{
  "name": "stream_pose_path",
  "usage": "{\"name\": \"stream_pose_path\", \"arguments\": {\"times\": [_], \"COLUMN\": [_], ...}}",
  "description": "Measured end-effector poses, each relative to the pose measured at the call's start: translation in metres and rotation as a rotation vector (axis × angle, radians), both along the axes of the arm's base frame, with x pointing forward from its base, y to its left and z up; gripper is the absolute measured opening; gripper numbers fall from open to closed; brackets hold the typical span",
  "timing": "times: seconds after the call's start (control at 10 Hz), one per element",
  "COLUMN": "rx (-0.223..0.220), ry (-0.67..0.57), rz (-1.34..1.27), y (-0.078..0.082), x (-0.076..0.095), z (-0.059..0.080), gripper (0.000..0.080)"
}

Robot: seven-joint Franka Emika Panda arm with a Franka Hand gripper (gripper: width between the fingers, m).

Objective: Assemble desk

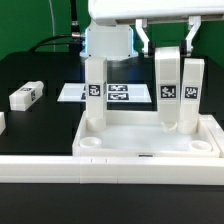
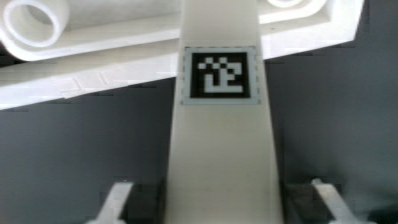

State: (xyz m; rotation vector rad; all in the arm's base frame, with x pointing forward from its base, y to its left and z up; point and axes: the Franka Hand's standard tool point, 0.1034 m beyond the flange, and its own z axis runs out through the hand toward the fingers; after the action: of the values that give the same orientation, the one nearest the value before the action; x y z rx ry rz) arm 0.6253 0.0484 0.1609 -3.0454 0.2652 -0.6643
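Gotta keep the end effector [image 2: 221,200] closed around the 3 o'clock leg [image 1: 165,90], then twist gently into the desk top [image 1: 120,135].

One desk top [image 1: 110,150], four legs [image 1: 95,95] [image 1: 165,90] [image 1: 192,92] [image 1: 25,96], one marker board [image 1: 118,92]

Blk table [image 1: 40,70] — desktop [image 1: 120,148], leg [image 1: 26,96], marker board [image 1: 68,92]

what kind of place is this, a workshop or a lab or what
Most likely a robot lab test bench rather than a home workshop. A robot arm hangs over a plain black table, a flat marker board of printed tags lies on it, and the white legs carry similar tags.
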Motion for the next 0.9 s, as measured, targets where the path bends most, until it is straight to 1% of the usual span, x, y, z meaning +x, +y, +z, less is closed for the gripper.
{"name": "stream_pose_path", "arguments": {"times": [0.1, 0.4, 0.5, 0.6, 0.7, 0.8, 0.9], "rx": [-0.012, -0.014, -0.018, -0.033, -0.072, -0.096, -0.1], "ry": [0.019, -0.009, -0.04, -0.092, -0.102, -0.09, -0.089], "rz": [0.037, 0.032, 0.033, 0.053, 0.124, 0.167, 0.171], "y": [0.003, 0.002, 0.002, 0.006, 0.018, 0.022, 0.021], "x": [0.003, 0.004, 0.006, 0.008, 0.008, 0.01, 0.014], "z": [0.002, 0.0, 0.001, 0.0, -0.007, -0.008, -0.005], "gripper": [0.0294, 0.0294, 0.0294, 0.0294, 0.0294, 0.0294, 0.0294]}}
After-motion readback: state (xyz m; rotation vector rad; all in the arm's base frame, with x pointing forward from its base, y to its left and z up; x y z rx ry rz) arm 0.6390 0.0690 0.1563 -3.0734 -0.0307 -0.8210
